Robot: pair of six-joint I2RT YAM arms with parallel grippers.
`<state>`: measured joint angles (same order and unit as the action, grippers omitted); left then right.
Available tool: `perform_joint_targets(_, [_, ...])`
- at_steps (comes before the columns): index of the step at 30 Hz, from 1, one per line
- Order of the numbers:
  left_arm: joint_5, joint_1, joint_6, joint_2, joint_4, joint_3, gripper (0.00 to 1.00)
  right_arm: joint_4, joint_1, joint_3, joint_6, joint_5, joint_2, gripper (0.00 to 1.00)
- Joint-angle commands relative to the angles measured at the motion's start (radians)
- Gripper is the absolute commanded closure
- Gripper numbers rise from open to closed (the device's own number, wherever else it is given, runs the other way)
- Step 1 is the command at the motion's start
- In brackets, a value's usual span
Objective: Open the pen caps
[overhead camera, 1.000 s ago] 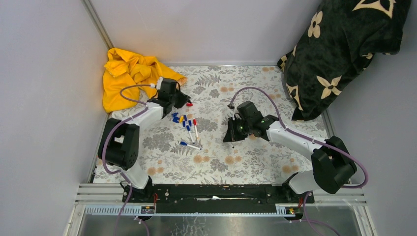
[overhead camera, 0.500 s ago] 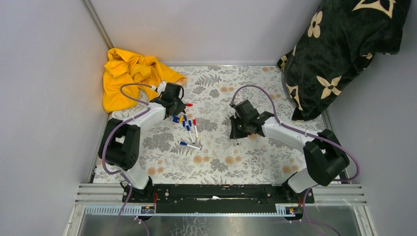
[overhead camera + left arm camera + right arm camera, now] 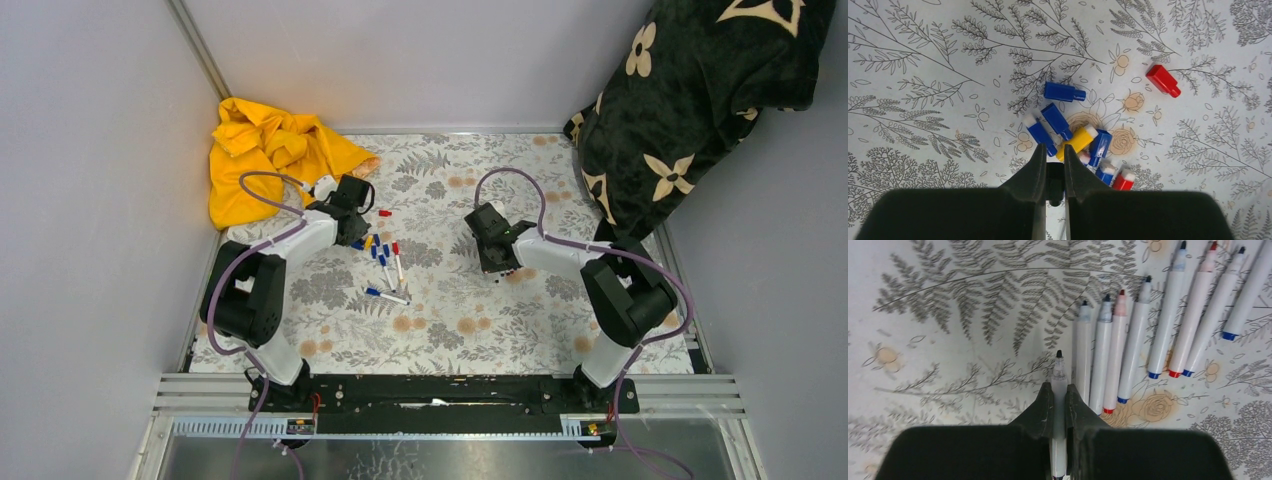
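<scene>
A pile of pen caps (image 3: 1075, 137), mostly blue with one yellow and some red, lies on the floral cloth, and a lone red cap (image 3: 1163, 80) sits to its right. My left gripper (image 3: 1054, 156) hovers at the pile's near edge, shut on a black cap (image 3: 1055, 181). From above, the left gripper (image 3: 359, 232) is over the caps (image 3: 372, 243), with three capped pens (image 3: 397, 264) below them. My right gripper (image 3: 1059, 390) is shut on a white pen (image 3: 1059, 374) with a bare black tip. Several uncapped pens (image 3: 1135, 340) lie in a row just to its right.
A crumpled yellow cloth (image 3: 262, 155) lies at the back left, close behind the left arm. A dark flowered blanket (image 3: 690, 110) fills the back right corner. Grey walls enclose the floral mat (image 3: 450, 330) on three sides.
My right arm has folded its elbow inward and pulled the gripper with its pen back toward the far side. The left gripper has dropped slightly onto the cap pile.
</scene>
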<state>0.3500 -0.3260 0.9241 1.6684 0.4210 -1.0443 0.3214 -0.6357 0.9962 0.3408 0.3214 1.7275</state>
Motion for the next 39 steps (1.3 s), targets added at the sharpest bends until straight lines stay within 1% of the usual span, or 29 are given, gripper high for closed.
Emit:
perform_joint_targets(1, [0.064,-0.010,-0.001,0.019,0.022,0.011,0.94,-0.040,0.005,0.029,-0.002,0.138,0.028,0.95])
perform_joint_targets(4, [0.061,-0.011,-0.001,0.030,0.022,0.009,0.90,-0.038,0.005,0.042,-0.003,0.165,0.061,0.92])
perform_joint_targets(6, [0.061,-0.012,-0.002,0.038,0.022,0.008,0.88,-0.036,0.007,0.048,-0.005,0.180,0.076,0.86])
perform_joint_targets(7, [0.061,-0.012,-0.002,0.041,0.022,0.008,0.85,-0.035,0.005,0.050,-0.007,0.182,0.082,0.83])
perform_joint_targets(9, [0.059,-0.013,-0.004,0.046,0.022,0.006,0.81,-0.036,0.006,0.053,-0.010,0.183,0.091,0.80])
perform_joint_targets(10, [0.059,-0.013,-0.004,0.049,0.022,0.004,0.80,-0.038,0.005,0.053,-0.010,0.183,0.092,0.80])
perform_joint_targets(11, [0.060,-0.013,-0.002,0.050,0.024,0.006,0.78,-0.040,0.006,0.053,-0.009,0.180,0.093,0.77])
perform_joint_targets(13, [0.061,-0.014,-0.001,0.051,0.024,0.008,0.73,-0.040,0.004,0.054,-0.009,0.176,0.094,0.73])
perform_joint_targets(16, [0.060,-0.013,0.003,0.053,0.025,0.011,0.66,-0.038,0.005,0.059,-0.015,0.171,0.095,0.71])
perform_joint_targets(17, [0.060,-0.014,0.004,0.052,0.027,0.012,0.64,-0.039,0.005,0.061,-0.016,0.171,0.092,0.69])
perform_joint_targets(19, [0.060,-0.015,0.008,0.051,0.027,0.011,0.62,-0.036,0.006,0.067,-0.019,0.169,0.089,0.69])
perform_joint_targets(23, [0.059,-0.014,0.011,0.046,0.030,0.005,0.61,-0.026,0.005,0.085,-0.039,0.168,0.071,0.68])
perform_joint_targets(28, [0.055,-0.015,0.025,0.024,0.036,0.001,0.60,-0.010,0.005,0.125,-0.072,0.154,0.019,0.61])
perform_joint_targets(30, [0.052,-0.015,0.031,0.007,0.040,-0.001,0.59,0.005,0.004,0.148,-0.080,0.149,0.001,0.58])
perform_joint_targets(32, [0.046,-0.015,0.038,-0.013,0.045,-0.007,0.54,0.020,0.001,0.177,-0.088,0.128,-0.010,0.56])
perform_joint_targets(35, [0.032,-0.015,0.046,-0.059,0.056,-0.015,0.40,0.048,-0.019,0.229,-0.098,0.100,-0.011,0.53])
perform_joint_targets(39, [0.014,-0.015,0.047,-0.126,0.065,-0.014,0.31,0.072,-0.066,0.299,-0.104,0.031,0.014,0.49])
